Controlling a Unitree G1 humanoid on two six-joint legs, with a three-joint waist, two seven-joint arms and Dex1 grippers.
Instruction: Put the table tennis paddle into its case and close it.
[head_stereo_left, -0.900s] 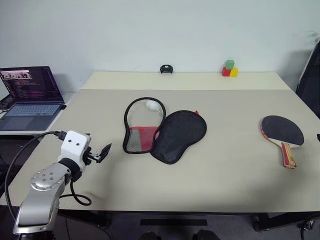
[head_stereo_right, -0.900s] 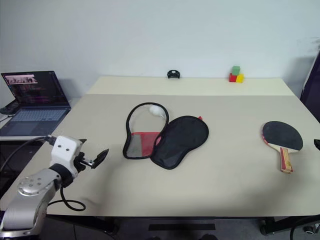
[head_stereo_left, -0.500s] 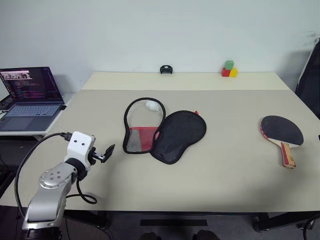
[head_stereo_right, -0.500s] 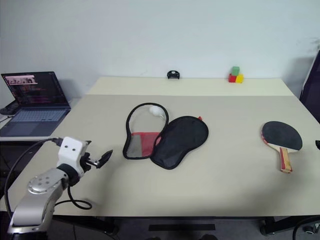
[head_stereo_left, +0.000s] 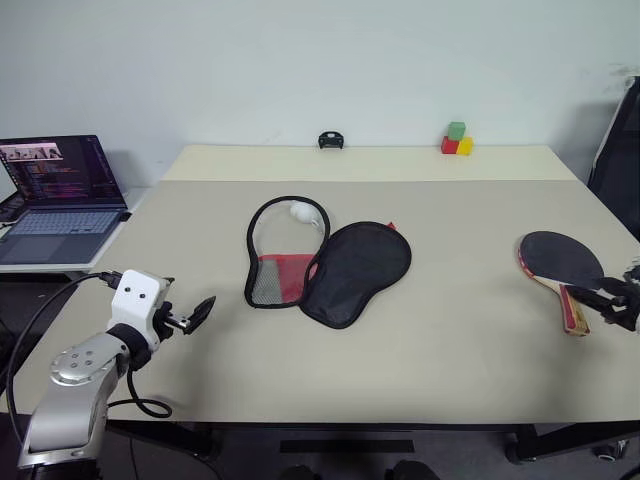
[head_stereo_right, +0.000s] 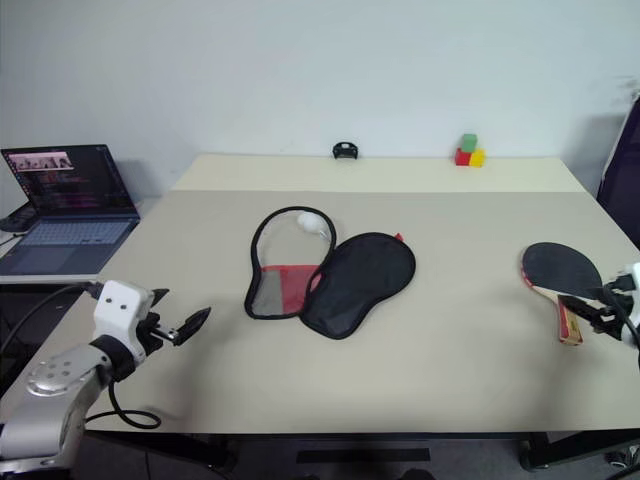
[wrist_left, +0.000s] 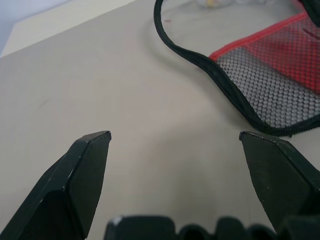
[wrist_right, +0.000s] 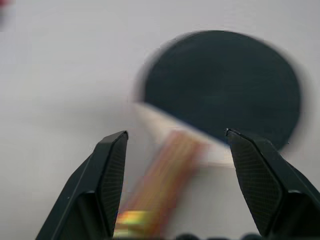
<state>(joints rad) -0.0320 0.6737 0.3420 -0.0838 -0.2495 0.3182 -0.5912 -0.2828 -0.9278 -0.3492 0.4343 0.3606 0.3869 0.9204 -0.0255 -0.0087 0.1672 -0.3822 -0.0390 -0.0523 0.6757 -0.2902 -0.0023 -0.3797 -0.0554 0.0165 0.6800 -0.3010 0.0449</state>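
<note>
The table tennis paddle (head_stereo_left: 560, 260) lies flat at the table's right side, black face away from me, its striped handle (head_stereo_left: 573, 308) pointing to the near edge. My right gripper (head_stereo_left: 608, 302) hovers open right beside the handle; in the right wrist view the handle (wrist_right: 160, 185) lies between its spread fingers. The case (head_stereo_left: 345, 268) lies unzipped at mid-table, its black flap folded out to the right, its red and mesh pocket (wrist_left: 280, 80) and white ball (head_stereo_left: 302, 211) showing. My left gripper (head_stereo_left: 200, 310) is open near the table's left front, short of the case.
A laptop (head_stereo_left: 60, 190) stands open on a side table at the left. Coloured blocks (head_stereo_left: 455, 140) and a small black object (head_stereo_left: 330, 140) sit at the far edge of the table (head_stereo_left: 450, 380). A dark chair (head_stereo_left: 620, 150) is at the right edge.
My right gripper has come into view at the right edge, beside the paddle's handle. The left gripper has drifted slightly back toward the left. Paddle and case have not moved.
</note>
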